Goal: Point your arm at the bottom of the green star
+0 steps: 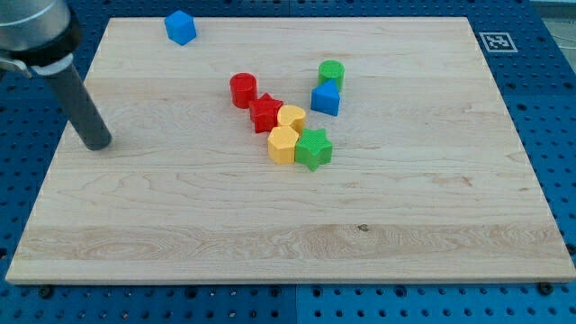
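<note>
The green star [314, 148] lies near the middle of the wooden board [270, 225]. It touches a yellow hexagon block [283, 144] on its left. My tip [95, 141] is at the board's left side, far to the left of the green star, with no block near it. The dark rod slants up to the view's top left corner.
A red star [265, 112], a yellow heart-like block [292, 117] and a red cylinder [243, 90] cluster above the green star. A blue block [326, 98] and a green cylinder [331, 74] sit to the upper right. A blue cube [180, 27] is at the top left.
</note>
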Controlling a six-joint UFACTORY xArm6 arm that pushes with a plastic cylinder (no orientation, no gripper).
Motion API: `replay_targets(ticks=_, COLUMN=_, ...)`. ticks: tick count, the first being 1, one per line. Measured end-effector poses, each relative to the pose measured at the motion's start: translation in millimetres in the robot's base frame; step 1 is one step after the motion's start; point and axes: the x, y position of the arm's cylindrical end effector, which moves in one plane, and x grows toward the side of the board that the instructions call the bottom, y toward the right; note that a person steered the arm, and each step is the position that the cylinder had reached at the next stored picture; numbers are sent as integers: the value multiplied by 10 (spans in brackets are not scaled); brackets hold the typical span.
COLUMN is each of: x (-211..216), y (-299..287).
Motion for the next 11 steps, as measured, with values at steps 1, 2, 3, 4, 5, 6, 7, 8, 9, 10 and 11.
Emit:
replay_targets(ticks=1, x=209, y=234)
replay_targets(ticks=2, x=557, y=385)
replay_targets(ticks=3, x=775, y=526)
replay_targets(ticks=4, x=785, y=615)
replay_targets(ticks=5, x=795, y=1129)
replay_targets(ticks=6, x=795, y=1185)
replay_targets(ticks=7, x=911, y=1519)
replay_targets(ticks=8, x=1097, y=1724)
replay_targets(ticks=9, x=1099, y=1886)
replay_targets(ticks=10, x=1099, y=2491)
replay_targets(ticks=11, x=1099, y=2705)
